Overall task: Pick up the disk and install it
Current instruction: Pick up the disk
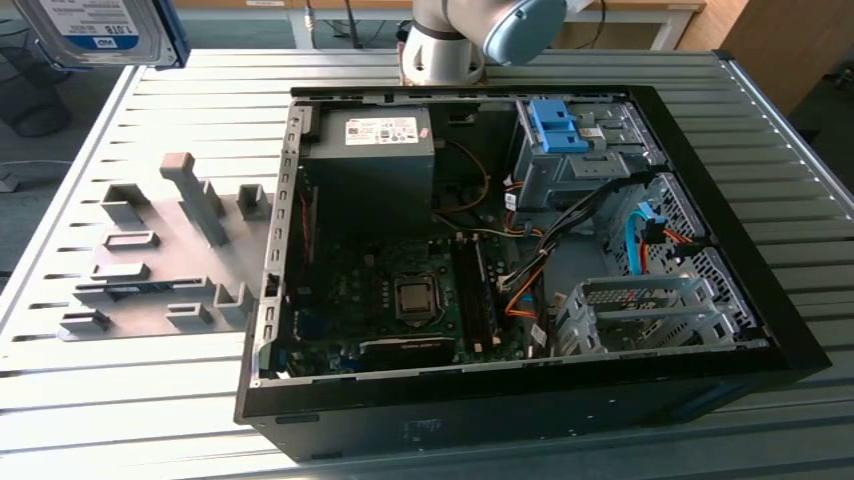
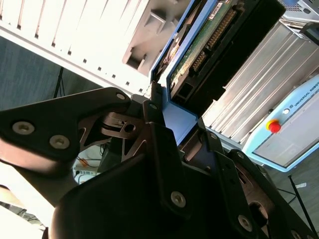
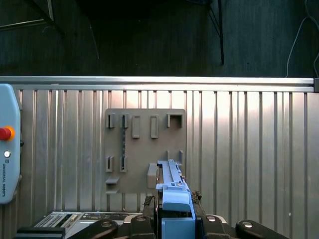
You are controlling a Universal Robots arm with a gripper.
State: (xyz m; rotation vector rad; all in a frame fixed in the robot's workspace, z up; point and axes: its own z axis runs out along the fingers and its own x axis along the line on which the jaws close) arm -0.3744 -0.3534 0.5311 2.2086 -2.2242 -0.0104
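Observation:
The disk (image 1: 91,28) hangs high at the exterior view's upper left, well above the table; its silver body, white-and-blue label and blue frame show. In the second wrist view the disk (image 2: 207,37) shows its green circuit-board underside, and my gripper (image 2: 172,122) is shut on the blue frame at one end. The first wrist view has the disk (image 3: 170,181) edge-on, rising from my gripper (image 3: 175,219) above the grey fixture plate (image 3: 144,149).
An open computer case (image 1: 787,340) lies on the slatted metal table (image 1: 160,420). Inside are a dark power supply (image 1: 380,150), a blue clip (image 1: 558,125) on a drive bay and a bare metal cage (image 1: 647,310). A teach pendant (image 3: 7,144) lies on the table.

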